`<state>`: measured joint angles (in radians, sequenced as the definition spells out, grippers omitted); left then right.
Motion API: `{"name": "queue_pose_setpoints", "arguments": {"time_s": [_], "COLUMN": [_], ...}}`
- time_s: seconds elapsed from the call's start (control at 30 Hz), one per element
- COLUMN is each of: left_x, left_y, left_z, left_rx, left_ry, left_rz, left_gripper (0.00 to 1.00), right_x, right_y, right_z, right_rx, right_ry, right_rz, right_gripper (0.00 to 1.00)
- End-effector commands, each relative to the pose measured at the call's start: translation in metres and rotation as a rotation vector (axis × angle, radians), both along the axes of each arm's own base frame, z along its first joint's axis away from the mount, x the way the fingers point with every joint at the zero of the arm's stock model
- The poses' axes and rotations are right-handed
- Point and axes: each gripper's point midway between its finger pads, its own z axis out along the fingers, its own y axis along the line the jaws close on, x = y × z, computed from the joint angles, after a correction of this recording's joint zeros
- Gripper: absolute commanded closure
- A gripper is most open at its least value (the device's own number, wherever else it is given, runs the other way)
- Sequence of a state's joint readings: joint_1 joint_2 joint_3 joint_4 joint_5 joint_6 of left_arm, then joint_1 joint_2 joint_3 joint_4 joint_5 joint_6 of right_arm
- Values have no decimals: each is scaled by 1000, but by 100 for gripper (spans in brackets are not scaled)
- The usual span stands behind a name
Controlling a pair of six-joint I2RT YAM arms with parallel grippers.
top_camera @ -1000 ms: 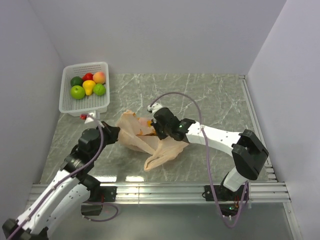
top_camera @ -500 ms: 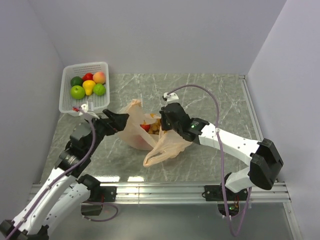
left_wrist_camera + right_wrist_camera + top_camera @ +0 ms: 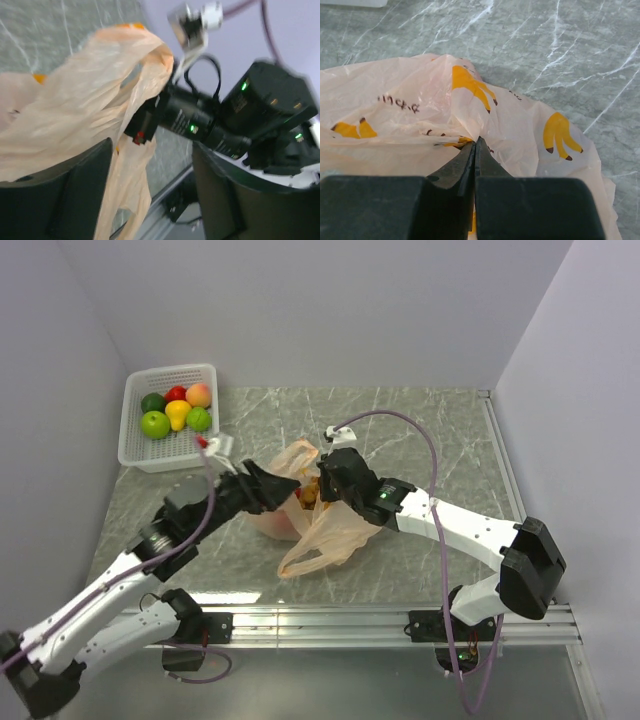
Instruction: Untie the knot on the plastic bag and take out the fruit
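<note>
The pale peach plastic bag [image 3: 322, 532] lies mid-table, its mouth raised and gaping. A bit of red and tan fruit [image 3: 305, 496] shows inside the mouth. The knot is out of view. My right gripper [image 3: 319, 490] is shut on a fold of the banana-printed bag [image 3: 420, 107], the plastic pinched at the tips of the gripper [image 3: 474, 141]. My left gripper [image 3: 288, 492] stands open at the left side of the mouth. In the left wrist view the bag [image 3: 90, 105] billows above the gripper's [image 3: 150, 150] wide-apart fingers, and nothing is held between them.
A white basket [image 3: 170, 454] at the back left holds green apples, a yellow pear and a red and a peach fruit. The right arm's black wrist [image 3: 210, 125] is close in front of my left fingers. Purple cables loop over both arms.
My left gripper has let go of the bag's left edge, opened, and moved right to the bag's mouth. The right gripper kept its pinch and lifted the mouth up and open.
</note>
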<state>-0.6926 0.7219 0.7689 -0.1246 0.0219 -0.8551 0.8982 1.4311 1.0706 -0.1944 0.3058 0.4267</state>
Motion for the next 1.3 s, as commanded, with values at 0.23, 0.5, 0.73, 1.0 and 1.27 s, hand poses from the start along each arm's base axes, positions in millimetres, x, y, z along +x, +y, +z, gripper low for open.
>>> {"name": "queue_pose_setpoints", "arguments": {"time_s": [0.23, 0.5, 0.73, 1.0, 1.27], "left_x": [-20, 22, 36, 0, 2], "left_y": [-34, -51, -34, 19, 21], "left_z": [28, -55, -167, -246, -230], "left_rx": [-8, 145, 312, 367, 338], "left_ry": [-75, -6, 235, 423, 358], "left_rz": [-38, 83, 248, 345, 309], "left_gripper": [32, 43, 46, 48, 45], "right_x": [5, 4, 15, 64, 73], "right_y": [1, 6, -25, -104, -95], "right_z": [15, 15, 13, 14, 8], "right_rx": [33, 47, 18, 104, 78], "right_ry": [-42, -42, -51, -33, 54], "right_rz": [-28, -14, -98, -338, -244], "right_gripper": [100, 100, 100, 100, 79]}}
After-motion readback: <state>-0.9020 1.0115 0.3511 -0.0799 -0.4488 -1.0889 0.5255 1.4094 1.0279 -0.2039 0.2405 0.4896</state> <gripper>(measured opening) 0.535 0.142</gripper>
